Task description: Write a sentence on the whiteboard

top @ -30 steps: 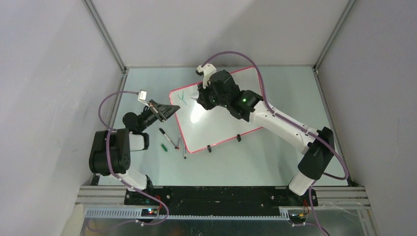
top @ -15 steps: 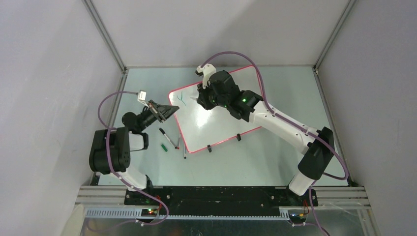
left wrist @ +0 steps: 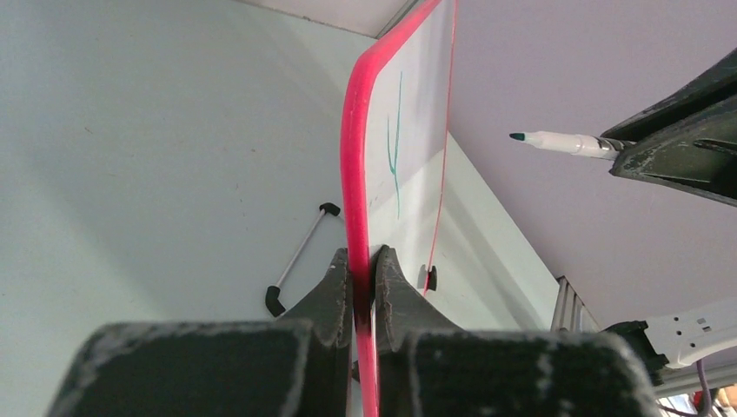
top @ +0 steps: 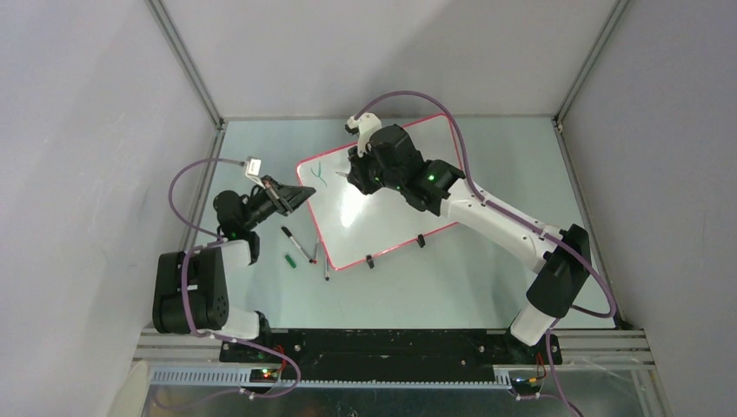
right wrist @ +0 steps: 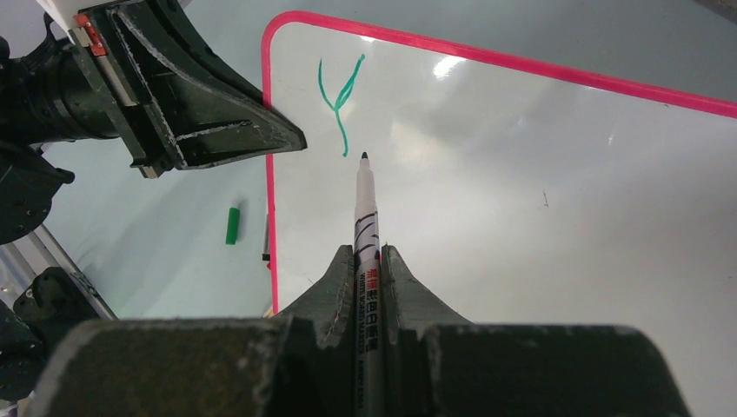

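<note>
The whiteboard (top: pixel 391 217) lies slanted on the table, glossy white with a red-pink rim (left wrist: pixel 352 156). My left gripper (top: pixel 306 189) (left wrist: pixel 363 261) is shut on its left edge, one finger on each face. My right gripper (top: pixel 349 176) (right wrist: pixel 368 254) is shut on a white whiteboard marker (right wrist: pixel 366 228) (left wrist: pixel 565 142). The marker's dark tip sits just beside the foot of a teal-green Y-shaped stroke (right wrist: pixel 341 95) (left wrist: pixel 395 148), the only part of the sentence that shows. In the left wrist view the tip stands a little off the board's face.
Left of the board's near corner lie a black marker (top: pixel 296 244), a green cap (top: pixel 290 261) (right wrist: pixel 233 225) and a thin pen (top: pixel 326 265). Two black clip feet (top: pixel 369 261) (top: pixel 422 243) stick out from the board's near edge. Grey walls and frame posts enclose the table.
My left arm's elbow has swung toward the near edge while the grip on the board held; the board's left corner shifted slightly left. The right gripper with the marker barely moved.
</note>
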`<state>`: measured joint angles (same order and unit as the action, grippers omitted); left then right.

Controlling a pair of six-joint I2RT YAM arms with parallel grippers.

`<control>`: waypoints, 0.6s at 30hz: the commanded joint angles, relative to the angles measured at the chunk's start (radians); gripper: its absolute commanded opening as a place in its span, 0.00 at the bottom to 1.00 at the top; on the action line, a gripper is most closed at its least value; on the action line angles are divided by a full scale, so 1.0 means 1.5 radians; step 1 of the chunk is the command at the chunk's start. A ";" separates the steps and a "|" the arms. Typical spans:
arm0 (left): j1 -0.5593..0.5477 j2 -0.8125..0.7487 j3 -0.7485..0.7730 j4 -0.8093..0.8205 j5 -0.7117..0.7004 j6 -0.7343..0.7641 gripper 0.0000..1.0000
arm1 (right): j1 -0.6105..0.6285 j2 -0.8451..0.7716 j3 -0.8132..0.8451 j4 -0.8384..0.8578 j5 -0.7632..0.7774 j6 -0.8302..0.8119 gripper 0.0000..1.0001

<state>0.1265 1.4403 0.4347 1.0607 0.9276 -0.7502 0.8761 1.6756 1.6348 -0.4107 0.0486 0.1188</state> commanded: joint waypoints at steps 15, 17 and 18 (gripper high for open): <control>-0.037 0.013 0.030 -0.186 -0.100 0.198 0.00 | 0.007 0.017 0.042 0.025 0.015 -0.005 0.00; -0.039 0.014 0.031 -0.187 -0.102 0.199 0.00 | 0.008 0.024 0.051 0.020 0.021 -0.005 0.00; -0.041 0.015 0.032 -0.189 -0.103 0.200 0.00 | 0.008 0.027 0.057 0.016 0.030 -0.006 0.00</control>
<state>0.0883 1.4265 0.5014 0.9024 0.8932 -0.6537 0.8814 1.6981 1.6527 -0.4068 0.0528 0.1188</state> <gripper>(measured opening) 0.069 0.133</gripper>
